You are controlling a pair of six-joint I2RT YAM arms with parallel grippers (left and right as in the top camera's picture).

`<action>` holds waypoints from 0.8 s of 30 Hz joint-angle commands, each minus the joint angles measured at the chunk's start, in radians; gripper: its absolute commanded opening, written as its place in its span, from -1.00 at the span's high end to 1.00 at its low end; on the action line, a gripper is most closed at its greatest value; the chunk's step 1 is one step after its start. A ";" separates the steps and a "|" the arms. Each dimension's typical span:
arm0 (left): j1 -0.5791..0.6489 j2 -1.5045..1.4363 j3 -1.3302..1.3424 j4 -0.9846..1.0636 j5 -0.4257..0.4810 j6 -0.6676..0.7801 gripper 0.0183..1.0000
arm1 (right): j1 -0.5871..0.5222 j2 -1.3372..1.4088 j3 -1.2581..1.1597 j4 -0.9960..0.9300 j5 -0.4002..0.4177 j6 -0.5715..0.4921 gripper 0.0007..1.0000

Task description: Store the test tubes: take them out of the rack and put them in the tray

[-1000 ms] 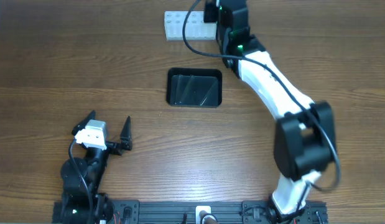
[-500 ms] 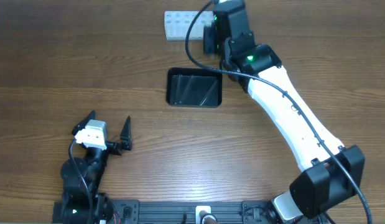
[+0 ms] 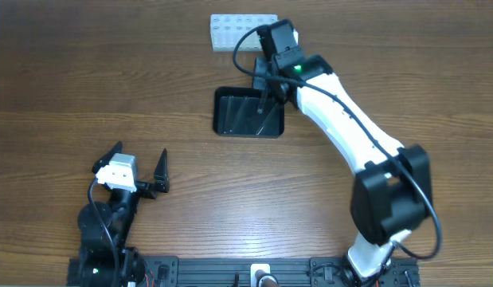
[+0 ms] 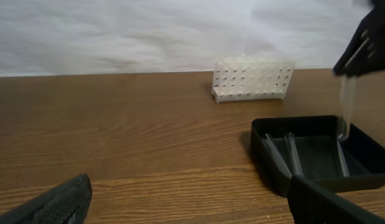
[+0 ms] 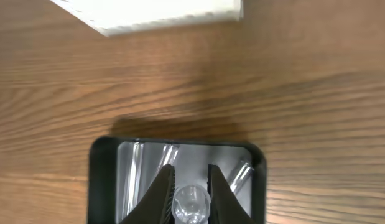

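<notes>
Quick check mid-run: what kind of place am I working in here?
Probably a mock lab bench set up for robot trials: a brown wood-grain tabletop, a white perforated test tube rack, a black plastic tray with clear test tubes lying in it, and a plain white backdrop behind.

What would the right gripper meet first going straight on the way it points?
The right gripper points down into the black tray, holding a test tube upright. The tube's lower end would likely meet the tray floor first, near tubes lying there; depth unclear.
</notes>
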 commanded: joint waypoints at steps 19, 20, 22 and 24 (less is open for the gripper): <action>-0.004 -0.006 -0.005 -0.002 -0.005 -0.010 -1.00 | 0.033 0.156 -0.010 0.050 -0.049 0.087 0.81; -0.004 -0.006 -0.005 -0.002 -0.005 -0.011 -1.00 | 0.035 0.157 -0.010 0.049 -0.049 0.087 0.80; -0.004 -0.006 -0.005 -0.002 -0.005 -0.010 -1.00 | 0.039 0.159 -0.010 0.049 -0.049 0.086 0.77; -0.004 -0.006 -0.005 -0.002 -0.005 -0.010 -1.00 | 0.042 0.161 -0.010 0.050 -0.049 0.086 0.70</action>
